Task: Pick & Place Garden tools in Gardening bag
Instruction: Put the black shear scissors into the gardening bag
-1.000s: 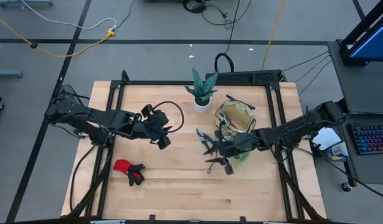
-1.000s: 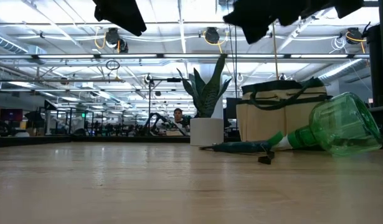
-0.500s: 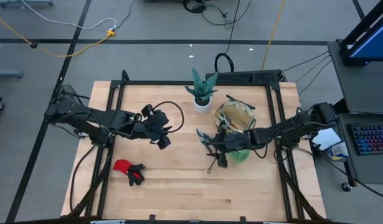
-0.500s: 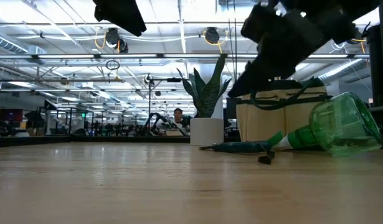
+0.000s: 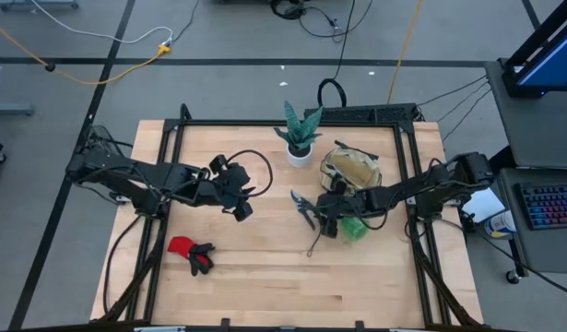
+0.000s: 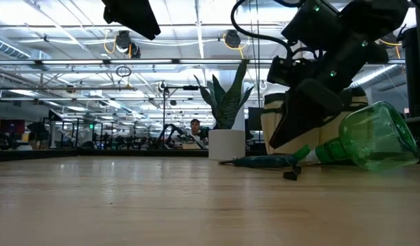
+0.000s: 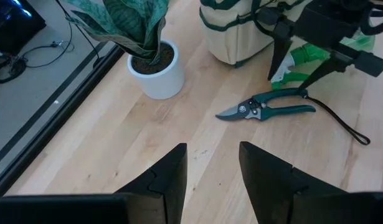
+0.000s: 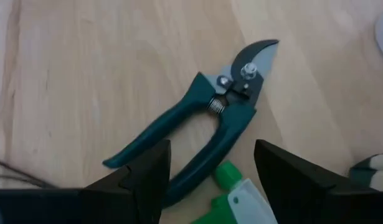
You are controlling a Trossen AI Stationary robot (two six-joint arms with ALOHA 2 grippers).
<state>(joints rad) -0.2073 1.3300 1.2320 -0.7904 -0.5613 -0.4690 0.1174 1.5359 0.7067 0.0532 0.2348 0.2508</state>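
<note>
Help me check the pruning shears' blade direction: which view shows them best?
The right wrist view: the pruning shears fill it, blade and spring plain. The left wrist view shows them whole but smaller. From above they are small beside the right gripper; the low view shows them only edge-on.

You have a light wooden bench (image 5: 265,286) with a dark frame running along its edges. Toward its far side stands a green plant (image 5: 300,124) with pointed, mottled leaves, upright in a white pot (image 7: 159,73) filled with dark soil. To your right, off the bench, a keyboard (image 5: 549,205) with lit keys sits on a grey side table. Yellow and black cables (image 5: 99,69) trail across the grey floor beyond.
</note>
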